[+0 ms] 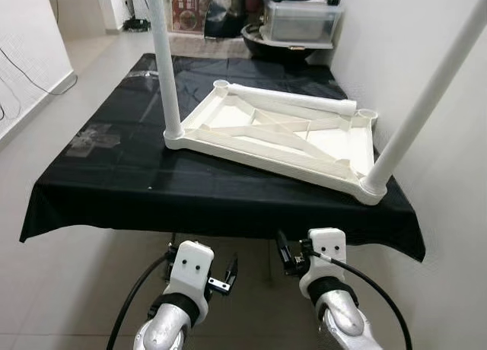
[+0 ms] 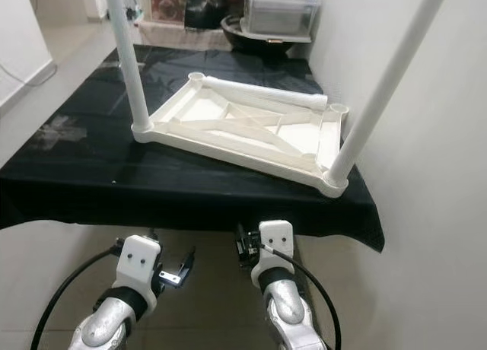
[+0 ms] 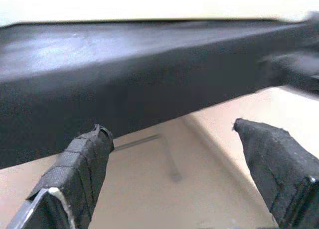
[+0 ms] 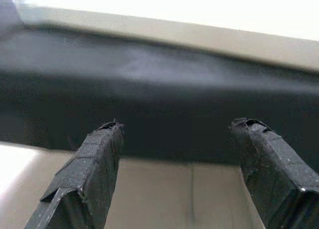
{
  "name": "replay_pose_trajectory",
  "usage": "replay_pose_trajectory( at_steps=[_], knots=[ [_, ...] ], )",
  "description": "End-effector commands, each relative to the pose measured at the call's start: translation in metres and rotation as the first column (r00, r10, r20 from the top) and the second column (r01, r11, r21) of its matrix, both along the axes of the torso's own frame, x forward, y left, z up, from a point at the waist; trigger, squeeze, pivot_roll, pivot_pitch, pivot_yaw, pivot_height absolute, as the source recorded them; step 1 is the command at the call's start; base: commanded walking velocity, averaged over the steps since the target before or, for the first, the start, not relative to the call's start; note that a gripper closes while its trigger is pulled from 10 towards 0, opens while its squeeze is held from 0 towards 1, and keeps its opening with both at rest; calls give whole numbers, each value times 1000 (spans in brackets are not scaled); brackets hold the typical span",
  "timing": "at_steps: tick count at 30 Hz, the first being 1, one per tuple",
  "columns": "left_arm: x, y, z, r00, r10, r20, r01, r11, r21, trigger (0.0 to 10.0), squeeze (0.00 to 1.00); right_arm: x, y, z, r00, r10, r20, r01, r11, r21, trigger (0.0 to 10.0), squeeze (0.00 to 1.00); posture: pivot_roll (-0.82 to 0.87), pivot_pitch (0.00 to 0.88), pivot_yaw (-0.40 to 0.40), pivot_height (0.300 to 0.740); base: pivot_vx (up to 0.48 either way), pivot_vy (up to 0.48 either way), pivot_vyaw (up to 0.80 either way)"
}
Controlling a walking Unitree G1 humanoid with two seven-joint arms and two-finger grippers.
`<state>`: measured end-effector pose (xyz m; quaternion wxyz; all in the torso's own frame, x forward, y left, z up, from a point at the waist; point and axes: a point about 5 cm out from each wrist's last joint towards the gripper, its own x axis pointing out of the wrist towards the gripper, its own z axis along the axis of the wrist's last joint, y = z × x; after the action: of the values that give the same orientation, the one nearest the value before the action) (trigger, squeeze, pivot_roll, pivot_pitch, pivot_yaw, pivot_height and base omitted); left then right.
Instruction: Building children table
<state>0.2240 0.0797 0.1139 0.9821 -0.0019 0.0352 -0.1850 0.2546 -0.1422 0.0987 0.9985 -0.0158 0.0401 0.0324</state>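
The loose white leg lay crosswise at twelve o'clock, far beyond both spread, empty grippers — right gripper nearer, left gripper lower.

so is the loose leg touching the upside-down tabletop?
Touching. Left eye view: the loose leg lies across the tabletop frame's far edge, resting on it.

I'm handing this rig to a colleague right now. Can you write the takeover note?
Left gripper and right gripper: fingers open, empty, held low before the black-clothed table's front edge.
White plastic children's tabletop lies upside down on the cloth.
Done: two white tube legs stand in the near corner sockets.
Left: a third white leg lies loose along the far edge; both far sockets are empty.
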Motion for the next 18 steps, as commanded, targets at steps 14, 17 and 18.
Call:
replay_pose_trajectory(
  at_steps=[14, 17, 18],
  knots=[
    [-1, 1, -2, 1000, -16, -2, 16, 1000, 7, 10000, 0, 1, 4, 3, 1000, 12, -7, -12, 1000, 26, 10000, 0, 81, 121, -53, 740, 73, 448, 0],
    [-1, 1, -1, 1000, -18, -2, 18, 1000, 9, 10000, 0, 2, 4, 3, 1000, 13, -8, -13, 1000, 25, 10000, 0, 80, 121, -53, 740, 391, 275, 0],
    [-1, 0, -1, 1000, -21, -1, 21, 1000, 9, 10000, 0, 2, 5, 3, 1000, 14, -8, -14, 1000, 25, 10000, 0, 80, 121, -53, 740, 446, 0, 0]
  ],
)
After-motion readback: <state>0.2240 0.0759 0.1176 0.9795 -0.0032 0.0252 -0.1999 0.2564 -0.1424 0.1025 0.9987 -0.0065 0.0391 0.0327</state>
